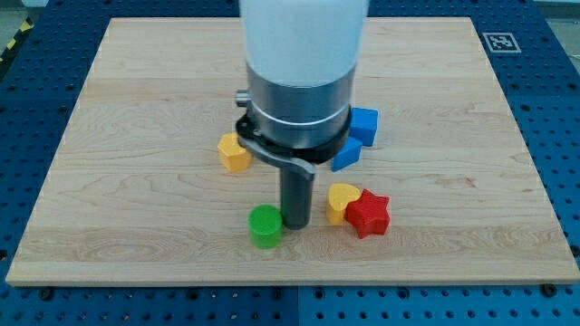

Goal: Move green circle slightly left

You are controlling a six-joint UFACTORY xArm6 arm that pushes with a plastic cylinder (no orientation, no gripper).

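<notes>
- Wooden counter (136, 181) is carrying every block.
- My tip (296, 223) is touching the green circle's (265, 225) right side, near the front edge; my gripper is showing.
- Red star (368, 215) is touching the yellow heart (340, 199), right of my tip.
- Two blue blocks (363, 125) are sitting farther back.

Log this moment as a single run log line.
tip at right edge of green circle, appears touching | yellow heart against red star | two blue blocks behind arm | yellow block left

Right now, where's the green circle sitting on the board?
The green circle sits low on the board, near the view's bottom centre, with my tip right beside it on the view's right.
</notes>
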